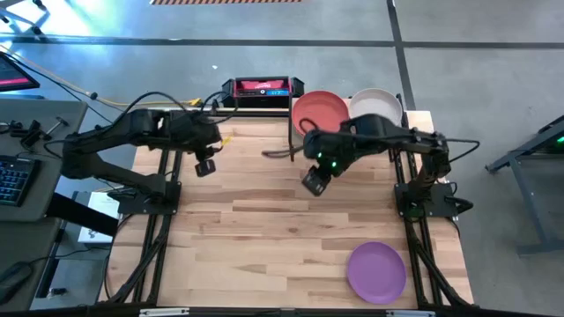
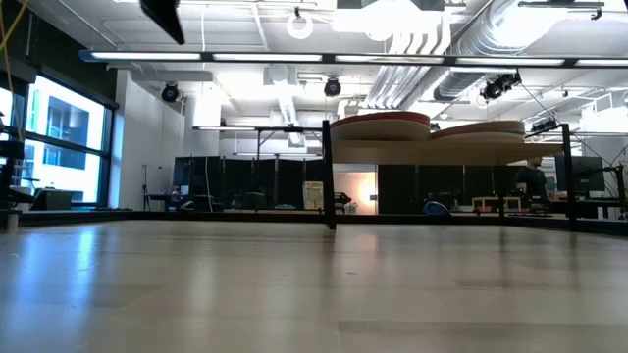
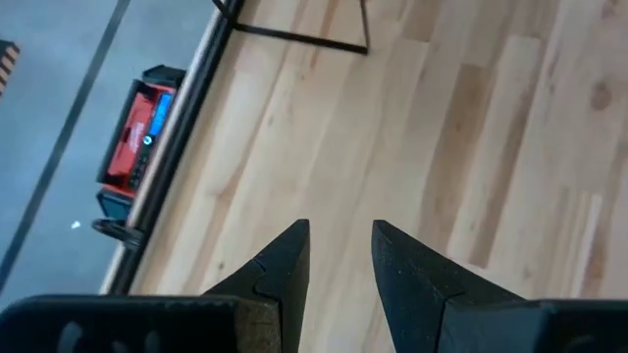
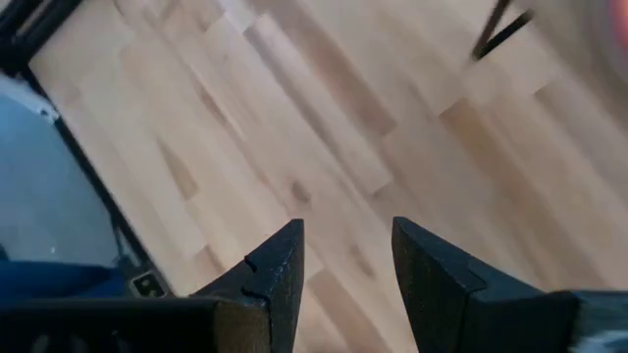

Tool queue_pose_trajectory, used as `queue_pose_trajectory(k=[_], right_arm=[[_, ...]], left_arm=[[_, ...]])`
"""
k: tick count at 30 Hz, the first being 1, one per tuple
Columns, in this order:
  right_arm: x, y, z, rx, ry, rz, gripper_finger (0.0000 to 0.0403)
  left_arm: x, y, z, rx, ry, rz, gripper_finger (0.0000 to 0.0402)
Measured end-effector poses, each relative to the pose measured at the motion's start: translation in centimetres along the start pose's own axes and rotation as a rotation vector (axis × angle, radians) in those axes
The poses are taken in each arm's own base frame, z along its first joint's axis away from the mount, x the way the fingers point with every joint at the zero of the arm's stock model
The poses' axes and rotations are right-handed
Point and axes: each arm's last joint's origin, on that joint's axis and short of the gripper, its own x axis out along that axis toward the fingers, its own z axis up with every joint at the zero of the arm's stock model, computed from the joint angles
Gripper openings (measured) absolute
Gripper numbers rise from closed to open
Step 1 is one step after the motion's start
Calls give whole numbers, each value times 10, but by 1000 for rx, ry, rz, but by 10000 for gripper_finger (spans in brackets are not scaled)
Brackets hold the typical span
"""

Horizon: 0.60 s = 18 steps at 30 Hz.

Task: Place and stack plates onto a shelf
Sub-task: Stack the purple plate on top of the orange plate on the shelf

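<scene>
The shelf [image 2: 442, 152] stands on thin black posts at the table's far edge. On it rest two piles of plates, one with an orange-red plate [image 1: 319, 109] on top and one with an off-white plate [image 1: 377, 105] on top. A purple plate [image 1: 376, 271] lies flat on the table near its front right corner. My left gripper [image 1: 205, 165] hangs open over the far left of the table, with nothing between its fingers [image 3: 340, 227]. My right gripper [image 1: 315, 182] hangs open and empty [image 4: 346, 226] just in front of the shelf, well away from the purple plate.
A red and black device [image 1: 261, 88] sits just beyond the table's far edge, left of the shelf. A desk with a keyboard [image 1: 12, 179] stands off the table's left side. Bare wood spans the table's middle and near left [image 1: 247, 246].
</scene>
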Motion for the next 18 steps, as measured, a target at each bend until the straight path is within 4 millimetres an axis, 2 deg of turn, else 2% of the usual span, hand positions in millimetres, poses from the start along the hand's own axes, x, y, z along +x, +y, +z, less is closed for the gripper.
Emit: queue_pose_trajectory(k=[9,18], right_arm=[[22,25,-11,65,66,-12,134],[39,47,-26,47,128,-15,134]], left_arm=[[5,-14,-36,-30,-21,-45,103],[18,-23,-57,-30,-22,-68,103]])
